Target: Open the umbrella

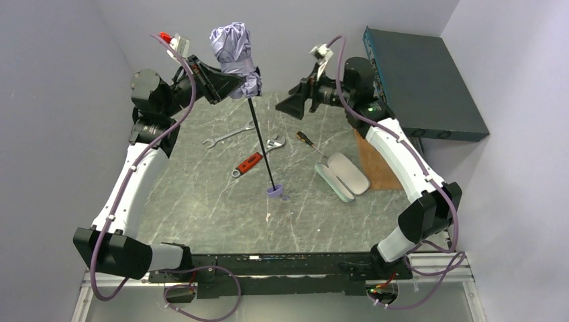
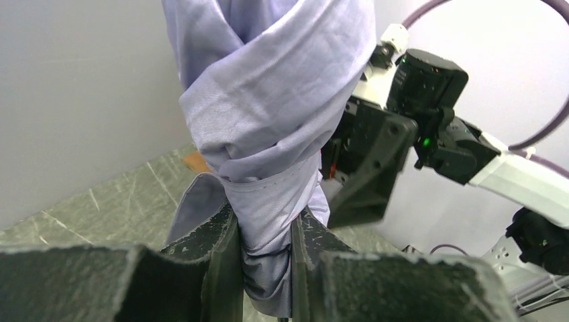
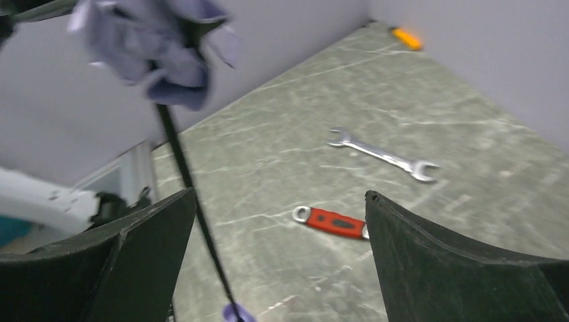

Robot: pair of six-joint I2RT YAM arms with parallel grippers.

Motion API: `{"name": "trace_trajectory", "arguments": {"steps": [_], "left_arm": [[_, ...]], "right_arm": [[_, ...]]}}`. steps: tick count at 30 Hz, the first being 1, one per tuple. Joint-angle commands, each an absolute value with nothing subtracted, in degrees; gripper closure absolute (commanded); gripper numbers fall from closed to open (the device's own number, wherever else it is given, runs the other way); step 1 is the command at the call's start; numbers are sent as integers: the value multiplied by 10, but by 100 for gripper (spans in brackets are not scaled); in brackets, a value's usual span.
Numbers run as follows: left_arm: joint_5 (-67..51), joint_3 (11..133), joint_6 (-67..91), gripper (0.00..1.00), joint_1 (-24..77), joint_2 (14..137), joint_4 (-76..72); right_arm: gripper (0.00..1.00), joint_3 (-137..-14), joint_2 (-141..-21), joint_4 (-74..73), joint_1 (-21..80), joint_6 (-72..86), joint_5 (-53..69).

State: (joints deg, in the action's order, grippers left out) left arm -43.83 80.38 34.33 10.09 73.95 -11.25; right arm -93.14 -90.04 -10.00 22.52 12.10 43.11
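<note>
the raised left gripper (image 1: 231, 82) is pinching the crumpled lavender-white fabric umbrella (image 1: 233, 48) over the 12 o'clock edge of the grey marbled table (image 1: 201, 194), its thin black shaft (image 1: 263, 147) slanting down. the right gripper (image 1: 294, 106), at 1 o'clock, is facing it, jaws spread wide.

One umbrella (image 1: 234, 50) and two hands, the left hand (image 1: 240, 82) and the right hand (image 1: 291, 109). The bench (image 1: 201, 201) carries one open-ended wrench (image 1: 228, 136), one red-handled adjustable wrench, one screwdriver (image 1: 310, 143) and one oval case (image 1: 343, 176). At the far right are one wooden block (image 1: 377, 164) and one dark box (image 1: 423, 80).
</note>
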Motion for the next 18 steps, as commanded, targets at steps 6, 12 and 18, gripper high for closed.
{"name": "trace_trajectory", "arguments": {"steps": [6,12,18], "left_arm": [[-410,842,399,100,104,757,-207],[-413,844,397,100,97,757,-198],[-423,852,393,100,90,760,-188]], "right_arm": [[5,-1005,-948,-158,323,29,510],[28,-1011,-974,-148,334,40,531],[100,-1036,-1001,-167,332,57,526]]}}
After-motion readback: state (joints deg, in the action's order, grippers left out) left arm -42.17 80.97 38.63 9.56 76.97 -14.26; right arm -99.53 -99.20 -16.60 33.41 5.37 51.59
